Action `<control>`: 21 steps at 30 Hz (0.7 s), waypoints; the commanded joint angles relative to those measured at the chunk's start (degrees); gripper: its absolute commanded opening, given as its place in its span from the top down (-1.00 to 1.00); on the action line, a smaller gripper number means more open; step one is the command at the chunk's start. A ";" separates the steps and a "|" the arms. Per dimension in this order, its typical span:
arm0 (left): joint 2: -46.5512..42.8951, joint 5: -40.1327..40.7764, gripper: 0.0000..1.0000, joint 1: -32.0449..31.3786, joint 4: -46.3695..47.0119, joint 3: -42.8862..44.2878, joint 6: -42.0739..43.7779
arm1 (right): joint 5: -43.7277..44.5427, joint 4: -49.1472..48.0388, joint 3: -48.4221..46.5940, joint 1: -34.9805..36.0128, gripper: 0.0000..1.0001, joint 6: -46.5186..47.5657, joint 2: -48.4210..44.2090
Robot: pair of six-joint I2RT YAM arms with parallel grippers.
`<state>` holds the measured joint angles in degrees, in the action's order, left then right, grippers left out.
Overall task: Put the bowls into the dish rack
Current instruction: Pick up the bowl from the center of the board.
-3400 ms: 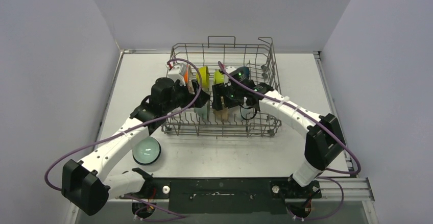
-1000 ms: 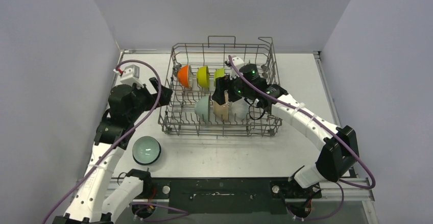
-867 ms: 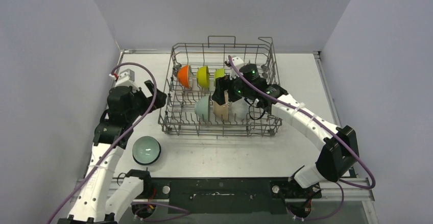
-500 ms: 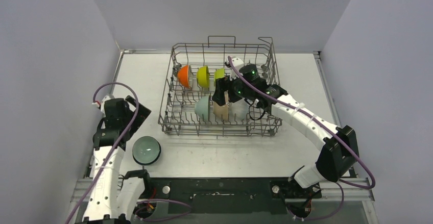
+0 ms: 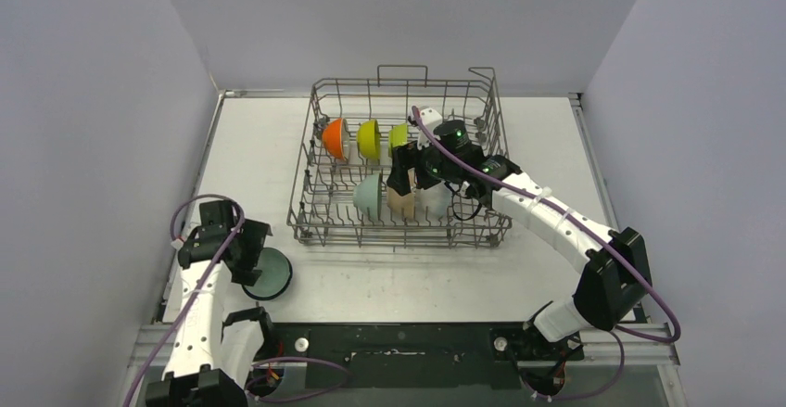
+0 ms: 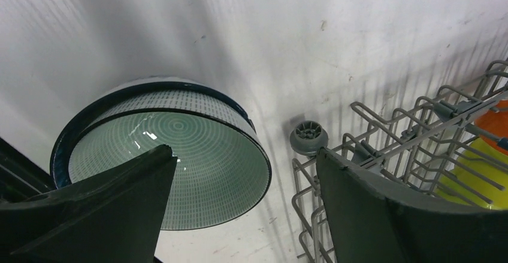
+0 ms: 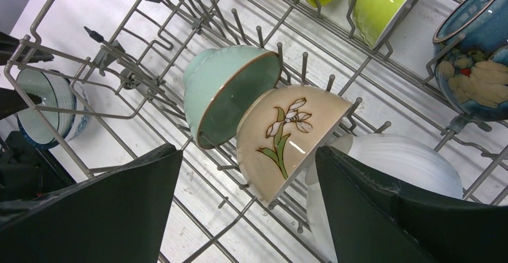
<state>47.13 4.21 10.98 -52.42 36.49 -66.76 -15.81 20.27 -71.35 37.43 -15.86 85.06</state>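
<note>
A blue-patterned bowl (image 5: pixel 274 278) (image 6: pixel 180 167) with a green-inside bowl nested in it stands upright on the table at the near left. My left gripper (image 5: pixel 250 257) (image 6: pixel 247 153) hangs open just over it, one finger above its inside, the other out past its rim. The grey wire dish rack (image 5: pixel 482 231) (image 6: pixel 383 131) holds orange (image 5: pixel 335 138), yellow (image 5: pixel 368 138) and lime (image 5: pixel 398 134) bowls at the back. In front stand pale green (image 7: pixel 227 89), flowered beige (image 7: pixel 287 131) and white (image 7: pixel 395 167) bowls. My right gripper (image 5: pixel 408 180) (image 7: pixel 248 152) is open above the beige bowl, holding nothing.
A dark blue bowl (image 7: pixel 473 77) sits on edge at the rack's right side. A small grey wheel (image 6: pixel 309 138) at the rack's near-left corner lies close to the patterned bowl. The side walls stand near the table's left and right edges.
My left arm has swung away from the rack's left side, back and down to the patterned bowl on the table. My right gripper has barely moved.
</note>
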 commanded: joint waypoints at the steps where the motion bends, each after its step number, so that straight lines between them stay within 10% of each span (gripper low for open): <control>1: 0.28 -2.47 -0.70 0.44 -0.87 0.32 -3.68 | 1.13 -1.24 0.62 -0.34 -0.70 0.66 -0.64; 21: 0.27 -10.04 0.88 0.44 9.57 -6.07 -5.56 | 1.36 -1.61 -0.65 -0.35 -0.71 0.34 0.01</control>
<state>48.31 -5.19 11.35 -44.21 30.15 -71.66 -15.40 20.25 -71.20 37.43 -15.79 85.06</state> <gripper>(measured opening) 0.188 0.851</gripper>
